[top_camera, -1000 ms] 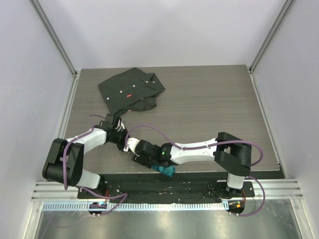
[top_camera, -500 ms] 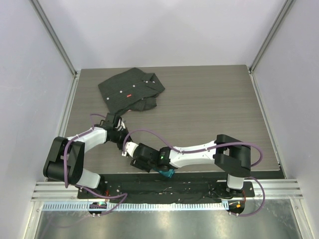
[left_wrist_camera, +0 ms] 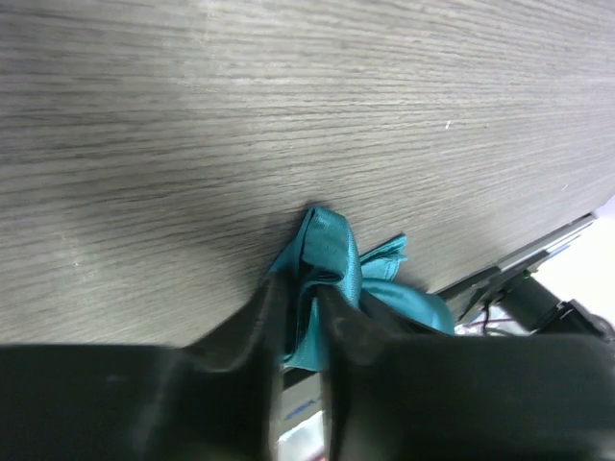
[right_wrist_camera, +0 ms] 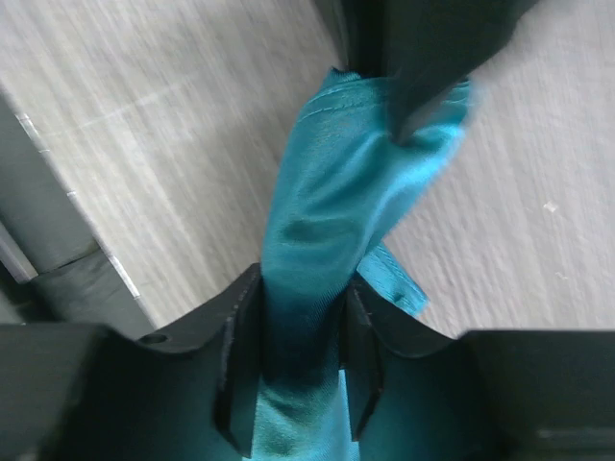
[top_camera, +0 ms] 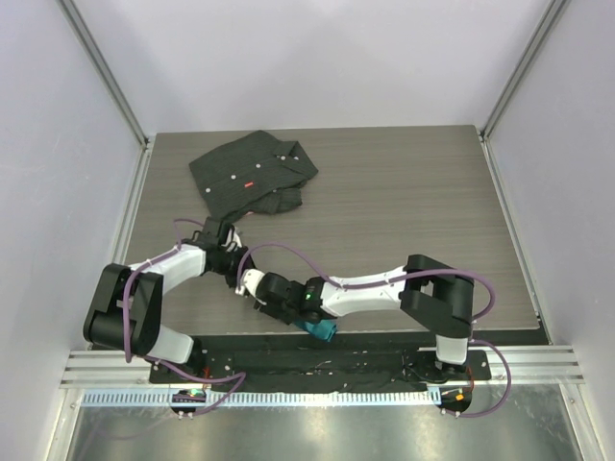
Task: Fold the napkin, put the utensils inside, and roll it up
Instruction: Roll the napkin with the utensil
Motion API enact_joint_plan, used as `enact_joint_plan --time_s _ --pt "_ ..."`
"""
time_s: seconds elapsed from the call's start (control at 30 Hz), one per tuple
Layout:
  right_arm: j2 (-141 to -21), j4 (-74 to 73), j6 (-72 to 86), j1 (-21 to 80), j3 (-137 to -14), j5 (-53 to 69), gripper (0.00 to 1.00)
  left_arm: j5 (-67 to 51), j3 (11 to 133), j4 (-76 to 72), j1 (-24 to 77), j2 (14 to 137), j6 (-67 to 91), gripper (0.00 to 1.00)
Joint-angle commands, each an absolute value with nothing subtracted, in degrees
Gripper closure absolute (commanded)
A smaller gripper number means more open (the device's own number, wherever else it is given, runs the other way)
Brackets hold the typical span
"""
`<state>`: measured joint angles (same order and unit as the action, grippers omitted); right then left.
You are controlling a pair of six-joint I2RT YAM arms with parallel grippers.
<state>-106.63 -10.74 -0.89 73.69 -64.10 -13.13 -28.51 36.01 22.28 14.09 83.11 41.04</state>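
Napkin [top_camera: 322, 329], one: teal, shiny, bunched into a crumpled strand, sited at the near edge of the table [top_camera: 404, 211], about centre. Grippers, two: left gripper [left_wrist_camera: 300, 296] and right gripper [right_wrist_camera: 300, 322], each clamped onto the napkin. Shirt [top_camera: 252, 175], one: dark, buttoned, laid far left.

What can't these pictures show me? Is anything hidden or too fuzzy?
1. The fork: in no view, so its place cannot be told.
2. The napkin: in the top view it is mostly under the right arm; only a corner shows.
3. Its folds: in both wrist views the bunched cloth runs behind the left gripper and the right gripper.
4. Right wrist view, top: blurred, cut by the edge.
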Motion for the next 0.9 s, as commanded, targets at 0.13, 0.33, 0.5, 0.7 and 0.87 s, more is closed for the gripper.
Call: enact_joint_plan --time_s 0.13,0.33,0.5,0.7,0.87 --pt "-106.4 -7.5 4.7 65.6 -60.7 17.9 0.67 -23.1 40.7 28.3 10.9 76.8 37.1 0.26" --pt "-108.8 -1.4 8.4 59.0 -59.8 35.0 0.68 -18.9 39.0 30.2 10.9 72.9 38.3 0.23" --pt "-111.3 3.0 9.9 55.8 -59.1 42.4 0.69 -22.7 34.4 24.5 10.9 69.3 41.6 0.25" --pt "-113.0 4.9 10.7 53.7 -58.8 44.6 0.7 -29.0 30.4 16.4 10.9 71.5 45.7 0.27" --pt "-113.6 4.0 10.1 53.6 -59.0 43.8 0.7 -31.2 28.8 14.6 10.9 72.4 45.9 0.41"
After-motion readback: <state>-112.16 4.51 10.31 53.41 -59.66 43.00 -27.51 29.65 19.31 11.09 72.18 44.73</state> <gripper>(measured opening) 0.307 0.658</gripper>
